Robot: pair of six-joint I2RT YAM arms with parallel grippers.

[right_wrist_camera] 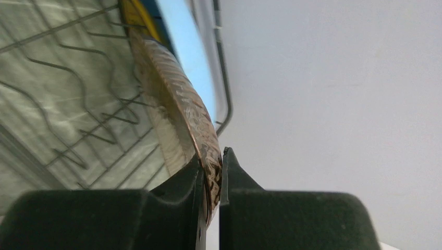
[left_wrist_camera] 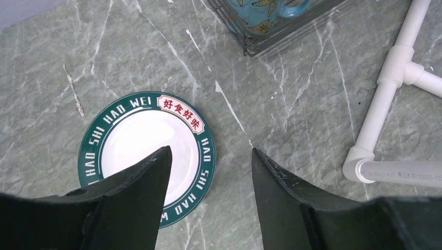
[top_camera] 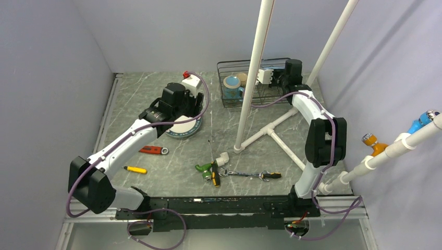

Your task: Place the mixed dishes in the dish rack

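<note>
The white plate with a dark green lettered rim (left_wrist_camera: 138, 148) (top_camera: 185, 129) lies flat on the marble table. My left gripper (left_wrist_camera: 208, 153) (top_camera: 194, 114) hovers above its right edge, open, with nothing between its fingers. The black wire dish rack (top_camera: 275, 61) stands at the back, with the teal mug (top_camera: 232, 87) (left_wrist_camera: 271, 11) in its left part. Inside the rack, my right gripper (right_wrist_camera: 211, 156) (top_camera: 274, 78) is shut on the brown patterned rim of a yellow-centred plate (right_wrist_camera: 174, 99) standing on edge among the rack wires (right_wrist_camera: 78, 104). A light-blue plate (right_wrist_camera: 187, 49) stands right against it.
A white pipe frame (top_camera: 259, 67) (left_wrist_camera: 388, 88) rises in front of the rack and spreads across the table. Loose tools lie near the front: a red wrench (top_camera: 152, 150), a yellow screwdriver (top_camera: 135, 169), a green-handled tool (top_camera: 203, 167) and a steel wrench (top_camera: 250, 174).
</note>
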